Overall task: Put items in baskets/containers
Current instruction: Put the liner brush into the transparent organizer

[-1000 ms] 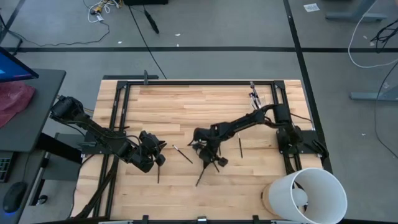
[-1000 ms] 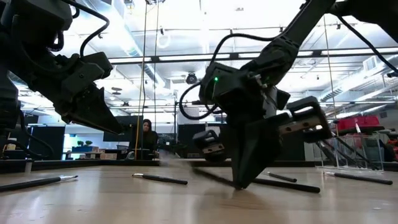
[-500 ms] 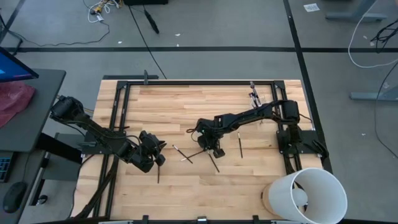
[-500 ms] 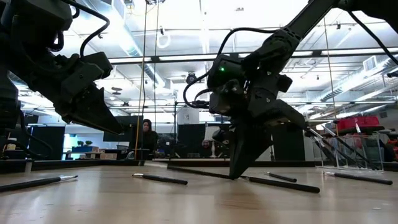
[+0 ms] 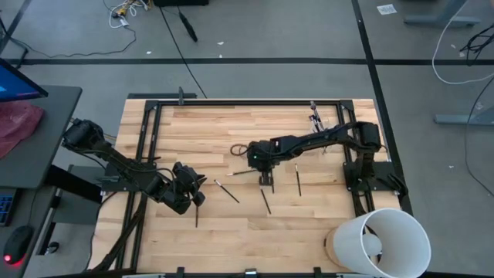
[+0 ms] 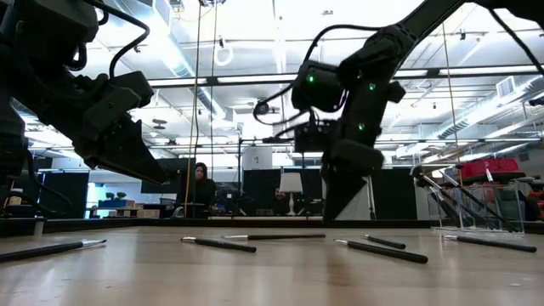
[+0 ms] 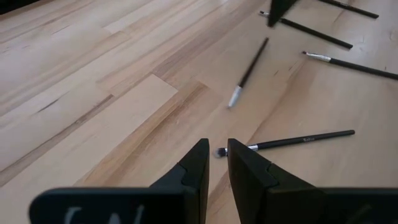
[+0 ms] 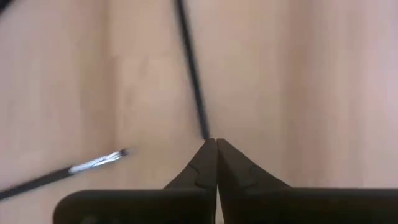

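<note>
Several slender dark brushes lie flat on the wooden table: one (image 5: 226,191) between the arms, one (image 5: 265,201) just near of my right gripper, one (image 5: 298,179) to its right, and a thin one (image 5: 243,173) reaching left from it. My right gripper (image 5: 265,179) (image 8: 216,143) hangs shut above the table's middle, pointing steeply down, its tips clear of the wood (image 6: 333,217). My left gripper (image 5: 194,198) (image 7: 213,155) waits at centre-left, its fingers a narrow gap apart with nothing between them; a brush (image 7: 286,142) lies just beyond them. The small clear cup (image 5: 316,122) is at the far right.
A large white bucket (image 5: 382,241) stands at the near right corner. Another brush (image 5: 196,216) lies near of the left gripper. Black frame rails (image 5: 247,101) border the table. The near middle of the table is bare wood.
My right gripper has risen off the table and gone toward the far side, rolling about its own line and staying shut. One brush under it has shifted: a thin one now lies crosswise to its left.
</note>
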`<state>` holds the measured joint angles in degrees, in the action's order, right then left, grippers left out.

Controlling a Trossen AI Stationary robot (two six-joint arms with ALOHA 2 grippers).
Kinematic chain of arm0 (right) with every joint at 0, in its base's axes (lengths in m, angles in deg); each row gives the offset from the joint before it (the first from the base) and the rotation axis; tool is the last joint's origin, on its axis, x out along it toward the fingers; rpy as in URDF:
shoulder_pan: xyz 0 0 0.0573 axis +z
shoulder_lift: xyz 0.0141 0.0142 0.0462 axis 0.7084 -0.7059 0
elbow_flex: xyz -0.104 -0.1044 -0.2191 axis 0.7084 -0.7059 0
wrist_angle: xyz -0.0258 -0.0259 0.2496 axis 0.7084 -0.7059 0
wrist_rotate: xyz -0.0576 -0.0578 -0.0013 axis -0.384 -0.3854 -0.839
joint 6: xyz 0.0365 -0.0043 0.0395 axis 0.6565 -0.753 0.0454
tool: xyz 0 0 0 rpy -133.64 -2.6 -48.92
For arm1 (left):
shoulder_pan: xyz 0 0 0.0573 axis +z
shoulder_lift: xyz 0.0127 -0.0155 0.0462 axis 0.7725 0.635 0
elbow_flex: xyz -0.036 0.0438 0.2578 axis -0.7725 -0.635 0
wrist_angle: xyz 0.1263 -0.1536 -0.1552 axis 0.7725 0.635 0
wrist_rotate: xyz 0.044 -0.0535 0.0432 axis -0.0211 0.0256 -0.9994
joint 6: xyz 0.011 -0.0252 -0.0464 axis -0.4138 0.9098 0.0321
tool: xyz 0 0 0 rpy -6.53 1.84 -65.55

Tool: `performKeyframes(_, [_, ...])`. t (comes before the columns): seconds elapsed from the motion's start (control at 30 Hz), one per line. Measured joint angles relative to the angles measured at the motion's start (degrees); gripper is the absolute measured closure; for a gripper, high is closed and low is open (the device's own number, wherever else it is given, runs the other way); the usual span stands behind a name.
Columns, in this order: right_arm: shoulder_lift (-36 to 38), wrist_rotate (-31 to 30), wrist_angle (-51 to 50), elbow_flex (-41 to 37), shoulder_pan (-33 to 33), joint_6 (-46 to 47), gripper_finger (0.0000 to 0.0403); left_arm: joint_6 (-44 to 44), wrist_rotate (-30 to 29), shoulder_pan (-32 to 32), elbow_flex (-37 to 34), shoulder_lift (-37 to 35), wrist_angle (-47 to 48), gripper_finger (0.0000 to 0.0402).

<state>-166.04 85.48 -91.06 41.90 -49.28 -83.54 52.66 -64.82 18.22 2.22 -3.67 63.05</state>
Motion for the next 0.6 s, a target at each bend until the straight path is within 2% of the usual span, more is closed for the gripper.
performKeyframes(0.13, [0.68, -1.44, -1.94, 0.01, -0.69, 4.26, 0.0397, 0.00, -0.07, 0.00, 0.00, -0.02, 0.14, 0.0342])
performKeyframes(0.3, [0.78, -1.15, 2.32, -0.98, -0.77, 2.66, 0.0397, 0.01, -0.31, 0.00, 0.00, -0.02, 0.14, 0.0342])
performKeyframes(0.37, [0.78, 0.05, 9.58, -3.42, -0.69, 0.81, 0.0397, 0.01, -0.39, 0.00, 0.00, -0.02, 0.13, 0.0342])
performKeyframes(0.47, [0.78, 4.92, 25.58, -8.62, -0.66, -2.52, 0.0390, 0.02, -0.45, 0.00, 0.00, -0.02, 0.13, 0.0342])
performKeyframes(0.6, [0.13, 6.76, 43.30, -13.61, -1.34, -3.81, 0.0345, 0.03, -0.48, 0.00, 0.00, -0.02, 0.02, 0.0342])
